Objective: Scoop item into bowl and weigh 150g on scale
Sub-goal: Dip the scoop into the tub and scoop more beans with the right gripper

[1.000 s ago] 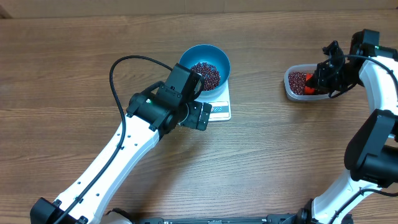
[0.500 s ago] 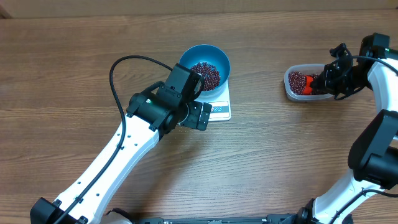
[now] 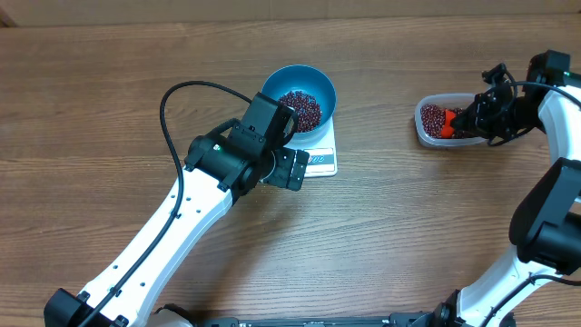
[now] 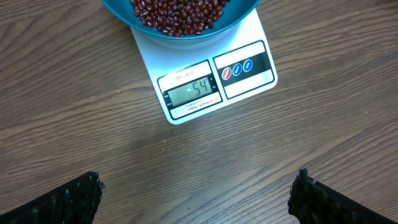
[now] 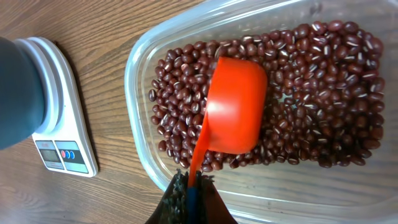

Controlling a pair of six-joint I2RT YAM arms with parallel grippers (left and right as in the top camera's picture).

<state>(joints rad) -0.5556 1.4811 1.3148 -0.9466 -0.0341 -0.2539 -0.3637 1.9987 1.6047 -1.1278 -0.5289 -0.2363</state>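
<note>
The blue bowl point(image 3: 324, 89) stands on the white scale point(image 3: 324, 163) with dark red beans point(image 3: 301, 107) inside. In the left wrist view the scale point(image 4: 249, 65) shows 54 on its display, under the bowl point(image 4: 121, 11). My left gripper point(image 3: 291, 170) hovers just in front of the scale, open and empty point(image 4: 196, 193). My right gripper point(image 5: 191, 186) is shut on the handle of the red scoop point(image 5: 236, 106). The scoop's cup lies among the beans point(image 5: 323, 93) in the clear tub point(image 5: 140, 74). Only the cup's outer wall shows.
The clear tub point(image 3: 420, 127) sits at the right of the wooden table, well apart from the scale. My left arm crosses the table from the lower left, with a black cable looping above it. The right arm comes in along the right edge.
My right gripper shifted a little to the right with the scoop, staying over the tub, then held still. The left arm, bowl and scale have not moved.
</note>
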